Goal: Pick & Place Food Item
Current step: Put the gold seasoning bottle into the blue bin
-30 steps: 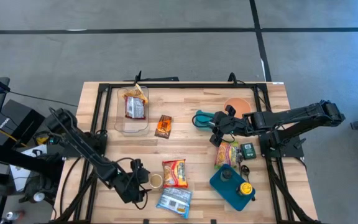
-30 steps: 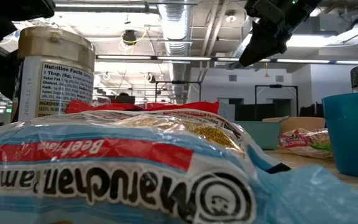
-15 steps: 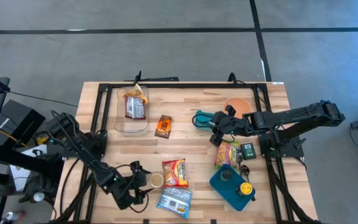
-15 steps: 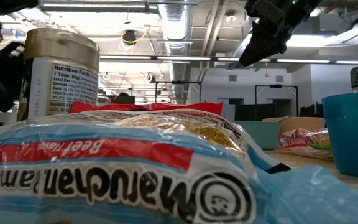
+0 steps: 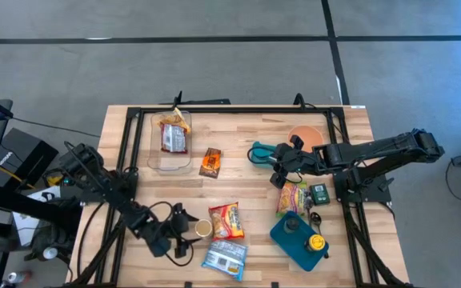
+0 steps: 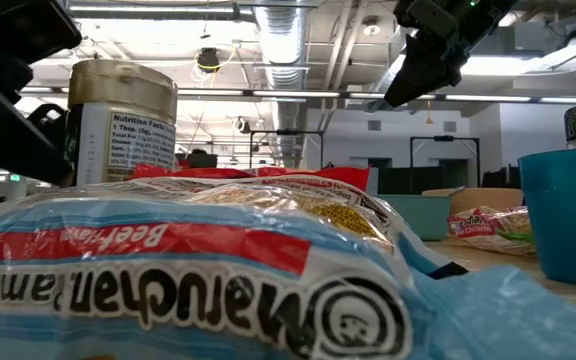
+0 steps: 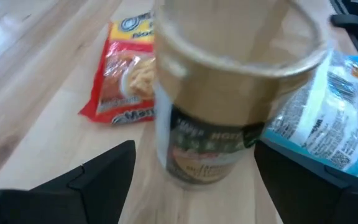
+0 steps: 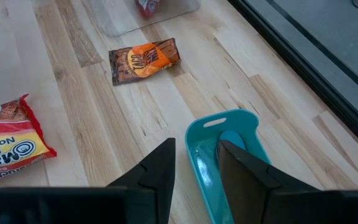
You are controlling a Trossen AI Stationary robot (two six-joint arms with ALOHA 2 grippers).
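Near the front edge of the tabletop [image 5: 254, 172], the left tool [image 5: 184, 234] stands wide open around the small jar [image 5: 202, 230], which stands upright between its two fingers; no finger is seen pressing on it yet. The left arm is plainly the nearer one. Beside the jar lie a red noodle packet [image 5: 225, 222] and a blue ramen packet [image 5: 224, 258].

Farther back, the right tool [image 5: 282, 164] hovers partly open and empty beside a teal tray [image 5: 261, 152]. By the back left corner, a clear container [image 5: 170, 142] holds a snack packet [image 5: 173, 134].
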